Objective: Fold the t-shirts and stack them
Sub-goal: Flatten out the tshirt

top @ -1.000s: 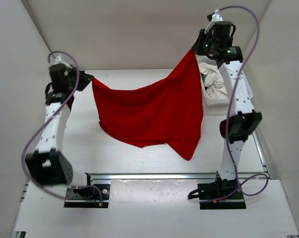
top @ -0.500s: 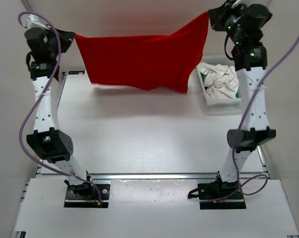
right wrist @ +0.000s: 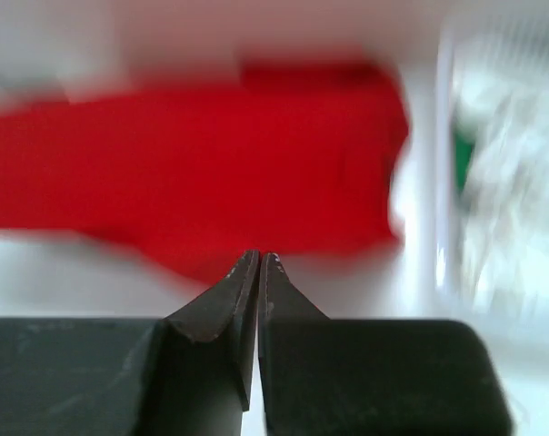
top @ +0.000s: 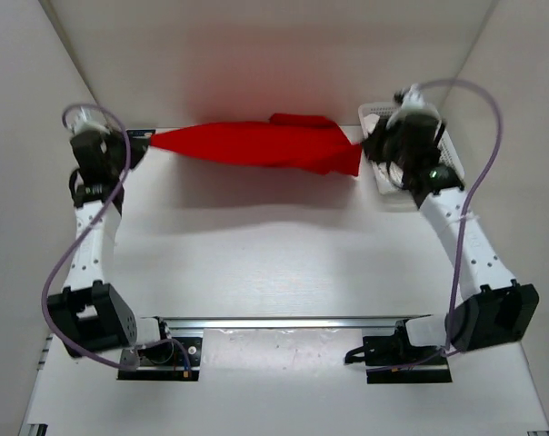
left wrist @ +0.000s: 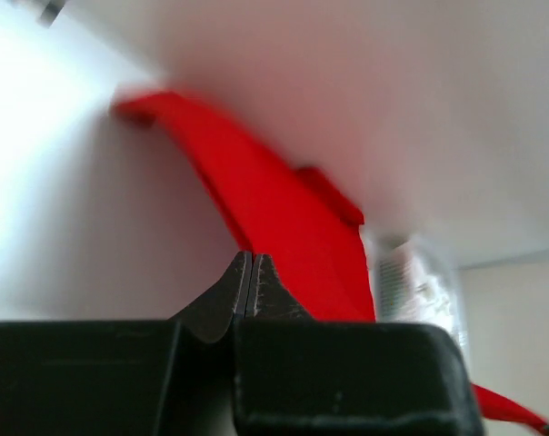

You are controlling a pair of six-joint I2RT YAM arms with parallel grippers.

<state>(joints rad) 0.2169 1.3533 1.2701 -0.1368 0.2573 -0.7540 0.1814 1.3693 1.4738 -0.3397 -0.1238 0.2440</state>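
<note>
Bright red cloth t-shirt stretched over far side of table, ends gripped by closed left end effector and closed right end effector.

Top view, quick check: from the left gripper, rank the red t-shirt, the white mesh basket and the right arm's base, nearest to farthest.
From the left gripper:
1. Red t-shirt: one end sits in the shut jaws, and the rest stretches away to the right.
2. White mesh basket: far right, just past the shirt's other end.
3. Right arm's base: near right corner, diagonally opposite.
</note>
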